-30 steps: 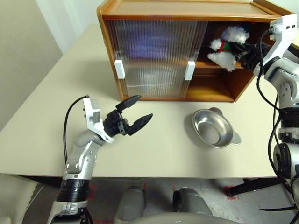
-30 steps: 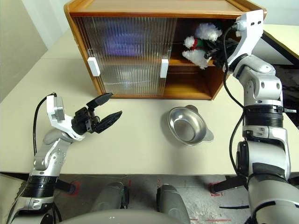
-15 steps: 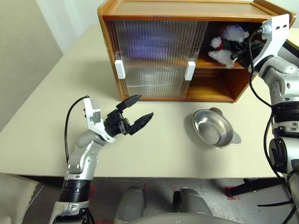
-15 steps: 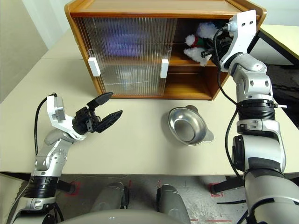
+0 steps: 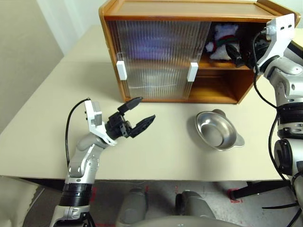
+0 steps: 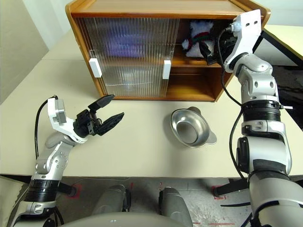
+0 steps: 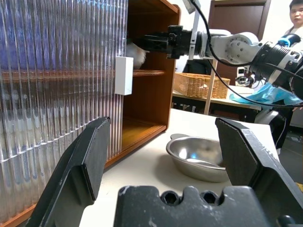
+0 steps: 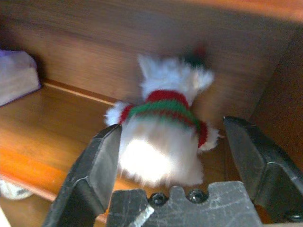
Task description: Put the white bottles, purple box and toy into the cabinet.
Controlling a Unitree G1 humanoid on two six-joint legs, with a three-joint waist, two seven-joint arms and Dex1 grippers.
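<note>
The toy, a white plush bear with a red-and-green scarf, sits on the upper shelf in the open right part of the wooden cabinet. My right gripper reaches into that shelf and is open, one finger on each side of the toy without pinching it. The purple box lies further along the same shelf, a lilac blur behind the ribbed door. The white bottles are hidden. My left gripper hovers open and empty over the table in front of the cabinet.
A shiny steel bowl rests on the beige table in front of the cabinet's open side. Both ribbed sliding doors with white handles cover the cabinet's left part. A person and a wicker basket are beyond the table.
My right gripper opened and let go of the toy, which now sits upright on the upper shelf instead of hanging tilted from the fingers. The left arm has not moved.
</note>
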